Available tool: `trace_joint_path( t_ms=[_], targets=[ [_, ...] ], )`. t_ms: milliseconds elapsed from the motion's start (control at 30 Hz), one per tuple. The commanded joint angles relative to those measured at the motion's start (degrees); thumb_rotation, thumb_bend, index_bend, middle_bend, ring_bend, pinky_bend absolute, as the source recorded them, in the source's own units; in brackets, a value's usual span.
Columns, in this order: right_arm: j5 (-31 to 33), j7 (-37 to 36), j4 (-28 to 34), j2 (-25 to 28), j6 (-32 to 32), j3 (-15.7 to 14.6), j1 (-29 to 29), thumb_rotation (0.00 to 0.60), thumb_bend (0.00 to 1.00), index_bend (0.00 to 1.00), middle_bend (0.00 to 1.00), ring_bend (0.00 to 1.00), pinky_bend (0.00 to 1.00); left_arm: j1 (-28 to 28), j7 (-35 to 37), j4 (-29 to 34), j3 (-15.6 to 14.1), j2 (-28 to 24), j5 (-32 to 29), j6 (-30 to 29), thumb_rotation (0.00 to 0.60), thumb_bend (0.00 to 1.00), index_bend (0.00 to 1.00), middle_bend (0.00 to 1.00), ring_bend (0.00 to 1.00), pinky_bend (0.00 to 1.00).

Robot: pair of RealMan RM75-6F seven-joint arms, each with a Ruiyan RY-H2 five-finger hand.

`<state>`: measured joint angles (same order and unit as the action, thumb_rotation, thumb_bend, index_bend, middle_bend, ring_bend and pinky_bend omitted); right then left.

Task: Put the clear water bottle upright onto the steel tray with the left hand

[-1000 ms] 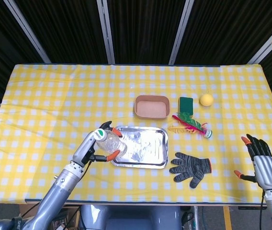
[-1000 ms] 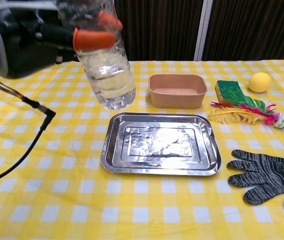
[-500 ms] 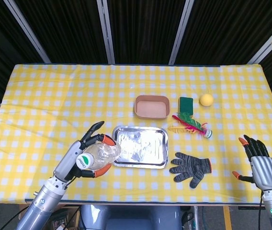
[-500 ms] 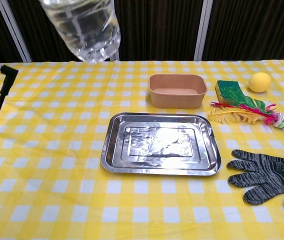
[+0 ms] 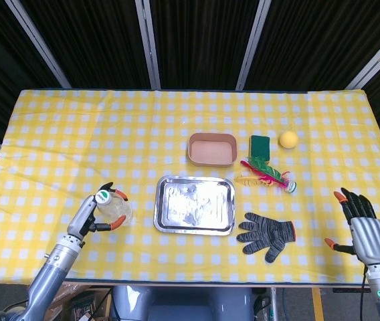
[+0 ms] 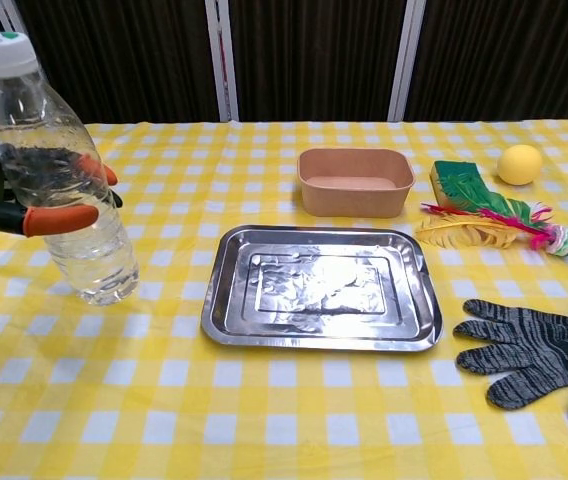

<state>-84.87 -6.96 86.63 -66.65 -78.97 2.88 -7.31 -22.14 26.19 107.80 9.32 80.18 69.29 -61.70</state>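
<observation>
While the left hand (image 5: 95, 215) keeps its orange-tipped fingers (image 6: 59, 218) wrapped around the clear water bottle (image 6: 59, 175), the bottle stands nearly upright, white cap up with a slight tilt, to the left of the steel tray (image 6: 319, 287) and apart from it. From the chest view I cannot tell whether its base touches the yellow checked tablecloth (image 5: 76, 134) or hangs just above it. Water fills the lower part of the bottle. The tray lies flat near the table's middle with nothing on it. Behind it sits a tan rectangular bowl (image 6: 354, 181). Right of the bowl: a green sponge (image 5: 260, 146), a yellow ball (image 6: 520, 164), and a feathered shuttlecock toy (image 6: 494, 226) lying on its side. A grey knit glove (image 6: 539, 357) lies palm-down, just right of the tray's front corner. The right hand (image 5: 365, 231) is seen at the table's right front edge, fingers spread and extended, holding nothing, well apart from every object.
</observation>
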Motion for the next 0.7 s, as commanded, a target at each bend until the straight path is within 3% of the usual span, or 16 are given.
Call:
trace_joint_path(
  t_ms=[33, 133, 300, 533, 700],
  targets=[
    [0.01, 0.06, -0.02, -0.05, 0.04, 0.00, -0.03, 0.600, 0.05, 0.05, 0.00, 0.00, 0.00, -0.41, 2.38, -0.10, 1.06, 0.55, 0.23, 1.24, 0.600, 0.39, 0.47, 0.43, 0.00, 0.00],
    [0.04, 0.10, -0.02, -0.07, 0.04, 0.03, -0.06, 0.600, 0.05, 0.05, 0.00, 0.00, 0.00, -1.42, 3.51, 2.93, 2.38, -0.61, -0.42, 2.95, 0.600, 0.41, 0.47, 0.43, 0.00, 0.00],
    [0.29, 0.11, 0.01, 0.05, 0.30, 0.14, -0.18, 0.600, 0.05, 0.05, 0.00, 0.00, 0.00, -3.80, 2.04, 13.13, 6.66, -4.80, -3.72, 4.58, 0.600, 0.41, 0.47, 0.43, 0.00, 0.00],
    [0.31, 0.42, 0.12, 0.00, 0.63, 0.09, -0.37, 0.600, 0.05, 0.05, 0.00, 0.00, 0.00, -6.68, -8.15, 27.18, 11.90, -9.35, -10.89, -0.14, 0.600, 0.41, 0.48, 0.44, 0.00, 0.00],
    [-0.03, 0.46, 0.13, -0.17, 0.20, -0.13, -0.14, 0.600, 0.05, 0.05, 0.00, 0.00, 0.00, -7.57, -9.22, 27.19, 12.74, -9.27, -8.44, -1.02, 0.600, 0.41, 0.48, 0.44, 0.00, 0.00]
  ],
)
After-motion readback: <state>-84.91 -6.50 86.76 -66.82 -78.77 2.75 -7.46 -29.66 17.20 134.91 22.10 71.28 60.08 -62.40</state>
